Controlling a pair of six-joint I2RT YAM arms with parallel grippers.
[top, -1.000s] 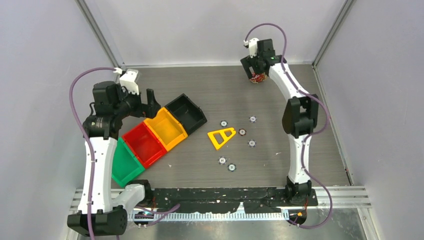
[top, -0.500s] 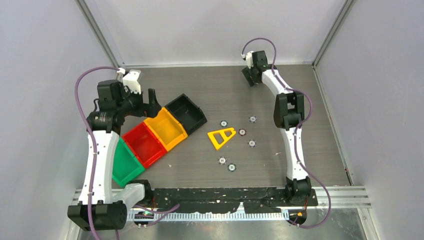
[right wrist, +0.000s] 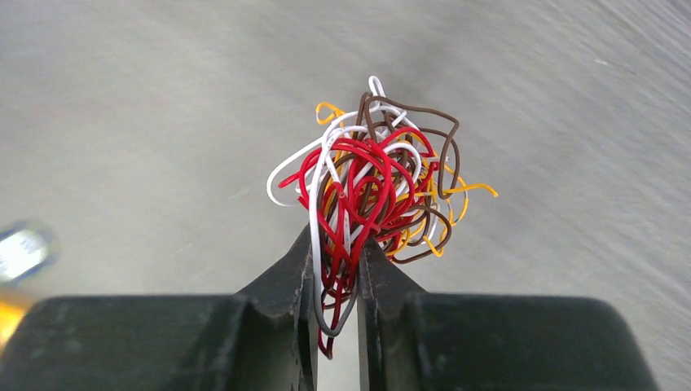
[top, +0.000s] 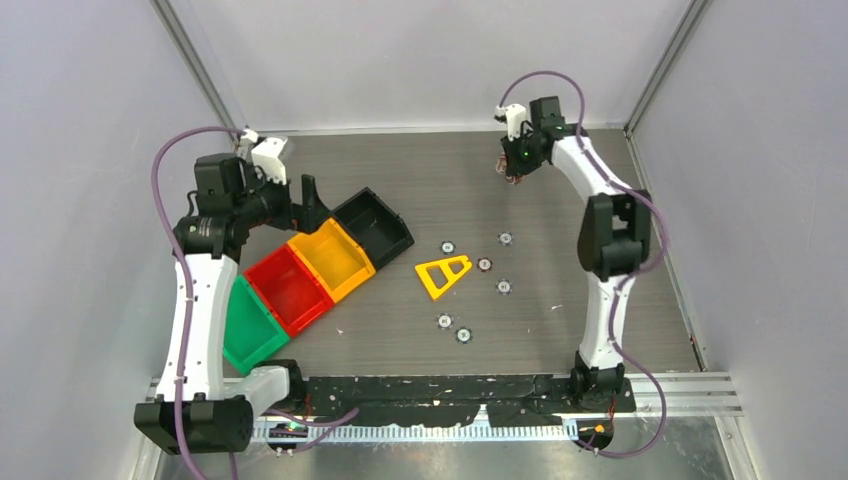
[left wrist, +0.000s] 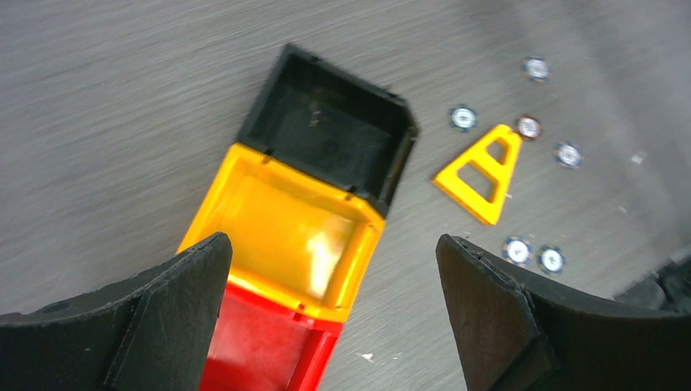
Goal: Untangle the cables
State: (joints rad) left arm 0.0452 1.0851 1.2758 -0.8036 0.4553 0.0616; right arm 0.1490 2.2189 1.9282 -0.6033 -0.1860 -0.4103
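Right jaws clench tangled red, white, yellow, brown thin wires (right wrist: pixel 367 187); left jaws released. Risk: 1-armed tugging may tighten knots.

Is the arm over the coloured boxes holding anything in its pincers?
No, the left gripper has its fingers spread wide, nothing between them; only the bins and the table with its things show beyond.

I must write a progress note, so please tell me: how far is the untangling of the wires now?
Done: only the pickup; the right gripper is shut on the wires. In hand: it holds them as one knot of red, white, brown and orange strands, while the left gripper is open and empty above the bins. Left: nearly everything; no strand is separated yet.
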